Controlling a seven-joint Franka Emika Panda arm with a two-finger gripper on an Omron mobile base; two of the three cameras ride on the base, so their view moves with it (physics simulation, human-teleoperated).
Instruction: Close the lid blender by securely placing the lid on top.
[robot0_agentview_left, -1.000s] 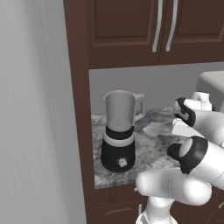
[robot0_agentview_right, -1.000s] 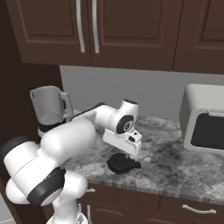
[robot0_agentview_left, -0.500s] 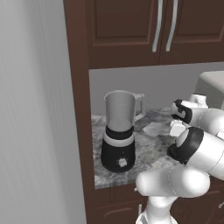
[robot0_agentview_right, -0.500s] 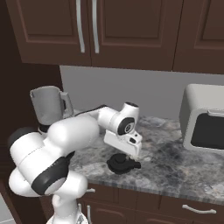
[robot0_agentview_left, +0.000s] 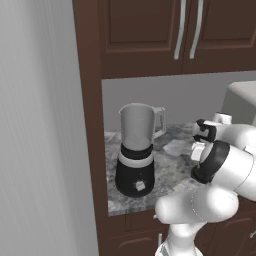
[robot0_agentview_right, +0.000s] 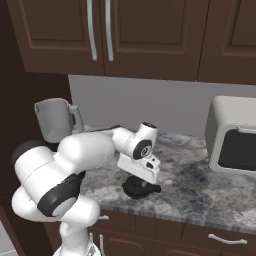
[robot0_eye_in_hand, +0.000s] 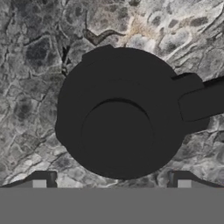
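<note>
Since a second ago the arm's elbow has risen while the gripper (robot0_agentview_right: 141, 184) has come down closer over the lid (robot0_eye_in_hand: 118, 111), jaws spread wide and gripping nothing. On the hand camera the lid lies flat on the counter (robot0_eye_in_hand: 35, 65) directly beneath the hand, its raised knob still below the two fingertips (robot0_eye_in_hand: 39, 183). The blender (robot0_agentview_left: 136, 150) stands well off to the hand's side, jar mouth open. To grasp well, I judge the hand should descend straight until the pads flank the knob, centred, then close firmly before lifting, keeping the lid level for seating on the jar.
</note>
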